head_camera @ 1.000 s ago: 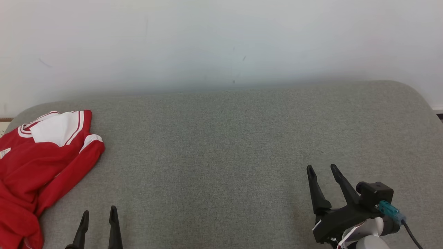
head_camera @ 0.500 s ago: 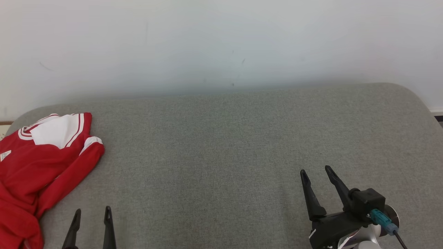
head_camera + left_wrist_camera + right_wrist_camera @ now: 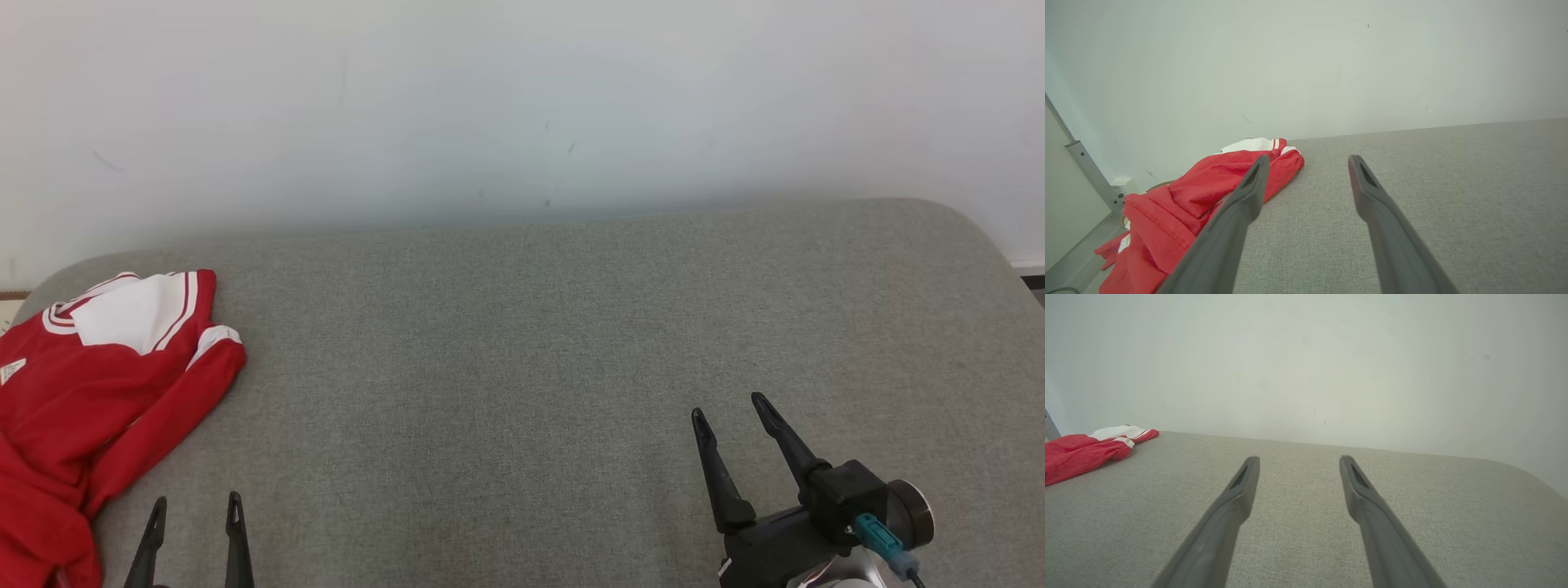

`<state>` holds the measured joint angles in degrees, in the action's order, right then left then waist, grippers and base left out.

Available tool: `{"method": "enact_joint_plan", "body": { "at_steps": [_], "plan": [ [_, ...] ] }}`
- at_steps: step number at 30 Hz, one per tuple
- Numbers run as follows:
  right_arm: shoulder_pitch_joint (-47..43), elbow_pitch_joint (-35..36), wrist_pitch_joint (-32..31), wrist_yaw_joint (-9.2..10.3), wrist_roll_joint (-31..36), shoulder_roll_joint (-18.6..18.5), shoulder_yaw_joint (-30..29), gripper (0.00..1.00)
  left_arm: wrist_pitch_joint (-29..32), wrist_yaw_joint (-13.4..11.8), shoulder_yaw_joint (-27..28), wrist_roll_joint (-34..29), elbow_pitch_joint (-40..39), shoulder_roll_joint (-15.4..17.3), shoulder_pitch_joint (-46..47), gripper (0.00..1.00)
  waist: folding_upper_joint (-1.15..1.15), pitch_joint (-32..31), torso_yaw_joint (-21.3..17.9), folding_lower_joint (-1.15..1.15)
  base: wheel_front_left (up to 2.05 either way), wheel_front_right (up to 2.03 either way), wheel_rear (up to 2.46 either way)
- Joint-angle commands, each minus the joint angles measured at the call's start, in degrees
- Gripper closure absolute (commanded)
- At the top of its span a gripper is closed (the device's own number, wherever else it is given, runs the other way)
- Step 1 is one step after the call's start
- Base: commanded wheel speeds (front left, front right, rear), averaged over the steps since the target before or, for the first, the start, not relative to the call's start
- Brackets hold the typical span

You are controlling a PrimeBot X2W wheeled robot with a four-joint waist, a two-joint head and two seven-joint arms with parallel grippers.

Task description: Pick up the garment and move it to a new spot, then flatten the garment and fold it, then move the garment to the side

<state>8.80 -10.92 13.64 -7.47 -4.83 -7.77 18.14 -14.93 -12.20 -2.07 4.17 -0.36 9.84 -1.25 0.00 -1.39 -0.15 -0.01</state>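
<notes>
Grippers: left gripper and right gripper both spread wide, holding nothing.
Garment: the red garment lies crumpled at the left edge of the cushion, just left of the left gripper, untouched.
Change: both grippers have slid leftward; the head view tipped slightly; garment unmoved.
Meaning: pick-up probably not begun; left gripper is nearest.

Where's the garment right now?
In the head view, the garment lies crumpled at the left edge of the grey surface, just left of the left gripper.
</notes>
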Motion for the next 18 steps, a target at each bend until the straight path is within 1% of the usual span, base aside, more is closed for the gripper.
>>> {"method": "enact_joint_plan", "body": {
  "at_steps": [1, 7, 18],
  "plan": [
    [-0.5, 0.5, 0.7, -0.04, 1.4, 0.0, 0.6, 0.0, -0.1, -0.4, 0.3, -1.4, -0.5, 0.4, -1.0, 0.0, 0.0, 0.0, 0.0, 0.01, 0.0, 0.0, 0.0],
    [-1.2, 0.8, 1.8, -0.03, 2.9, 0.4, 0.6, 0.0, -0.1, -1.0, 0.7, -3.3, -1.1, 0.3, -1.4, 0.0, 0.0, -0.2, -0.1, 0.01, 0.0, 0.0, 0.0],
    [-1.6, 0.8, 1.7, -0.03, 1.0, 1.0, -0.6, 0.0, -0.1, -1.0, 1.2, -2.5, -1.4, 0.1, -1.8, 0.0, 0.0, -0.3, -0.2, 0.01, 0.0, 0.0, 0.0]
  ]
}}
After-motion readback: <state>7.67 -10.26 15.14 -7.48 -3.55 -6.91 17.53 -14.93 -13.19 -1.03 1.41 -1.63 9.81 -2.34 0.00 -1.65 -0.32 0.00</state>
